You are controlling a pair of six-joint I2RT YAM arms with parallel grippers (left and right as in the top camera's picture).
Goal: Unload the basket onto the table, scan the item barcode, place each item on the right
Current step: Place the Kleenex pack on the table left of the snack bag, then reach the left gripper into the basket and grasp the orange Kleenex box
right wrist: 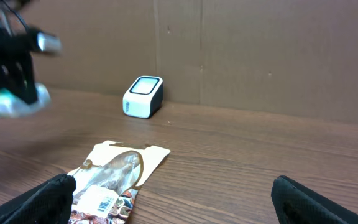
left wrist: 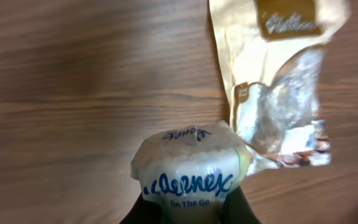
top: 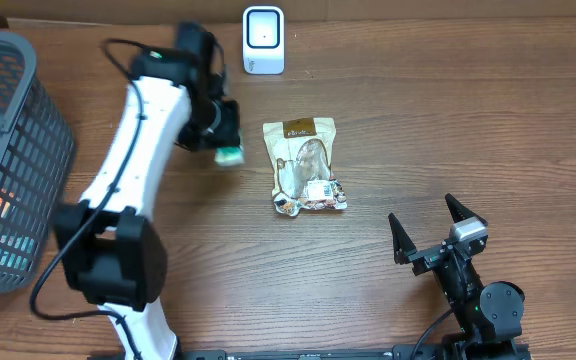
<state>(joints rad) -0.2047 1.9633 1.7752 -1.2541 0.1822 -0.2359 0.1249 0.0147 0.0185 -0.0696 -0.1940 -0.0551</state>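
Overhead, we see the basket [top: 30,150] cut off by the left edge, its contents too small to name, and the left gripper [top: 225,148] covers most of the tissue pack [top: 231,157]. From the left wrist, the pouch [left wrist: 278,93] runs off the top, its print blurred. From the right wrist, the tissue pack is a blur.

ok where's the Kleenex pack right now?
Overhead view: the Kleenex pack is clamped in the left gripper, left of centre, just left of the gold snack pouch and nearer the robot than the white scanner.
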